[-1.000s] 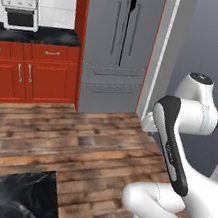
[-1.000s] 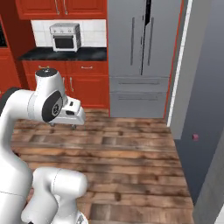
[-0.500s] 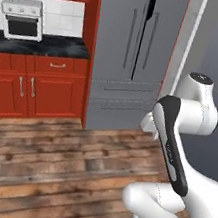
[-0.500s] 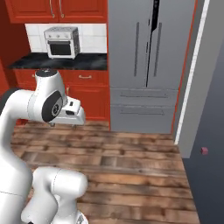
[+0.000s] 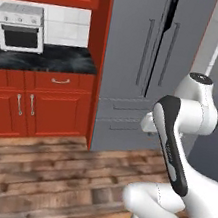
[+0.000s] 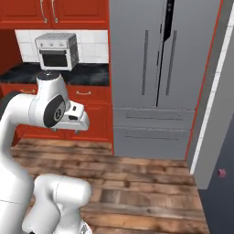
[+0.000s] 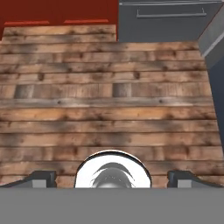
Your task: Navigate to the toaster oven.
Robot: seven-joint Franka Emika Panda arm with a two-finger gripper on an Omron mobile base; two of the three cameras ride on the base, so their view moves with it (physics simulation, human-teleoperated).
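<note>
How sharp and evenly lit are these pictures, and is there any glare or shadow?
Left base view: soft blur, flat even light, the toaster oven readable. Right base view: similar softness, faint sheen on the black counter. Hand view: wood floor grain fairly crisp, no strong shadow or glare.

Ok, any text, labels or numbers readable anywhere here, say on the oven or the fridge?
None can be read.
Boxy white toaster oven on the black counter: row of small knobs, any markings too small to tell.
Tall grey fridge: dark strip at the top of its door seam, blurred, no legible characters.
</note>
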